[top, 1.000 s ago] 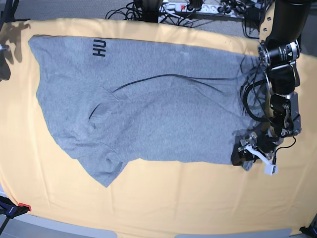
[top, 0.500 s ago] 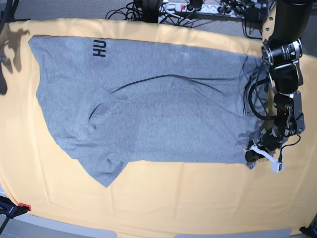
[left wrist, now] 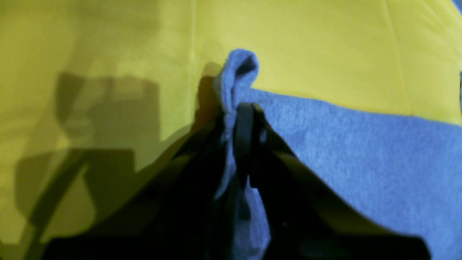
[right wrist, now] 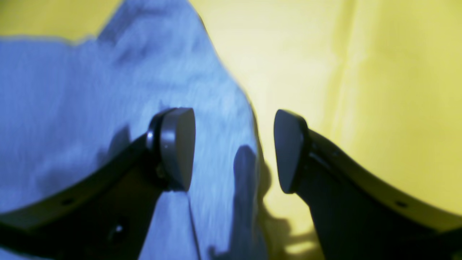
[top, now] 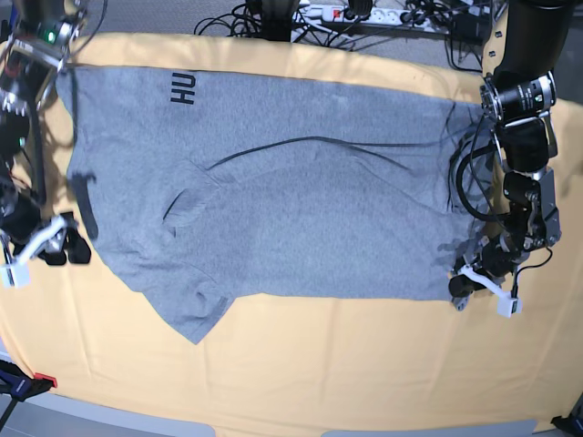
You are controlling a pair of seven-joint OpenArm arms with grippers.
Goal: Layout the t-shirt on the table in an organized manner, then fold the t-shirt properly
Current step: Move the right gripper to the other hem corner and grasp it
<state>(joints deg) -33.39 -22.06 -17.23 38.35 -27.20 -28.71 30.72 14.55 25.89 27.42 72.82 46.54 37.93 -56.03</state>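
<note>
The grey t-shirt (top: 273,200) lies spread across the yellow table (top: 319,364), with black lettering (top: 184,88) near its far left. My left gripper (top: 458,289) sits at the shirt's front right corner. In the left wrist view the left gripper (left wrist: 240,119) is shut on a pinched-up fold of the t-shirt (left wrist: 361,162). My right gripper (top: 77,248) stands at the shirt's left edge. In the right wrist view the right gripper (right wrist: 234,150) is open, its fingers (right wrist: 177,148) astride the edge of the t-shirt (right wrist: 90,90), one over cloth and one over the table (right wrist: 361,90).
A power strip and tangled cables (top: 346,14) lie beyond the table's far edge. A red-tipped clamp (top: 27,382) sits at the front left corner. A thin dark curved line (top: 301,141) crosses the shirt's middle.
My right arm has come into the base view at the shirt's left edge. The left gripper has closed on the front right corner.
</note>
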